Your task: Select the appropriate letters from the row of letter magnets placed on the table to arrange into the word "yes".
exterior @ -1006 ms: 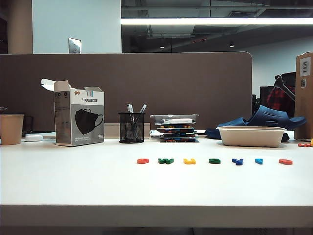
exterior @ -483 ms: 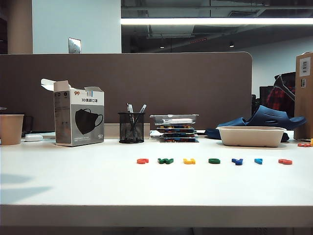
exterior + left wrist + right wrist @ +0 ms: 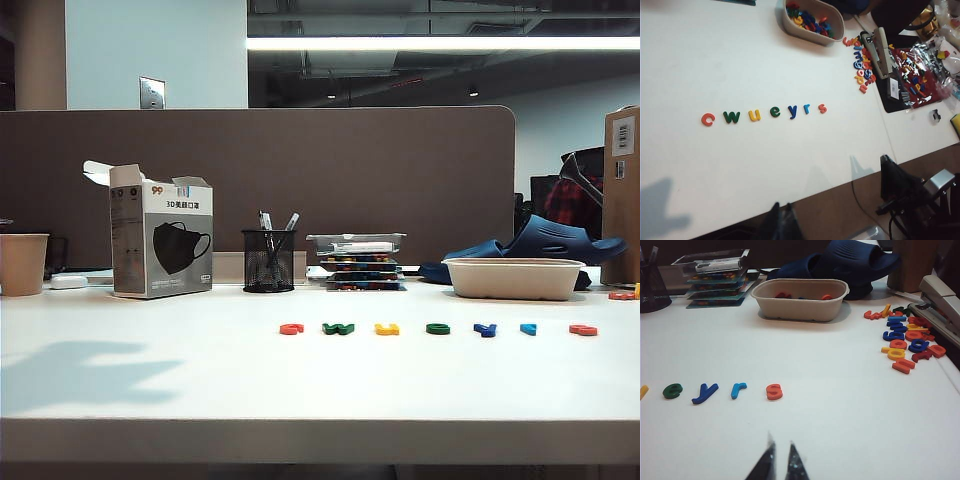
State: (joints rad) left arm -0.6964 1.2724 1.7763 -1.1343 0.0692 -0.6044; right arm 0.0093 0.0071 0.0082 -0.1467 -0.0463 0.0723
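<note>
The row of seven flat letters lies on the white table and reads c, w, u, e, y, r, s in the left wrist view. The three wanted ones sit toward one end, on the side nearest the tray: the e is dark green and rounded, the y beside it is dark blue with a slanted tail, and the s at the end is red-orange. Between the y and the s lies a light blue r. On the far side of the e come a yellow u, a green w and a red-orange c. None of the letters touch; they lie evenly spaced in a nearly straight line, in front of the tray, which holds more letters. A loose heap of letters lies beside the tray, well apart from the row.

The left pincer hangs high above the table's front edge, well back from the row, its dark tips close together and holding nothing. The right pincer is held above the table's front edge, well away from the s, its two pointed tips nearly together with a thin gap, empty. Neither arm shows in the exterior view; only a soft shadow falls on the table there, far from the tray.
</note>
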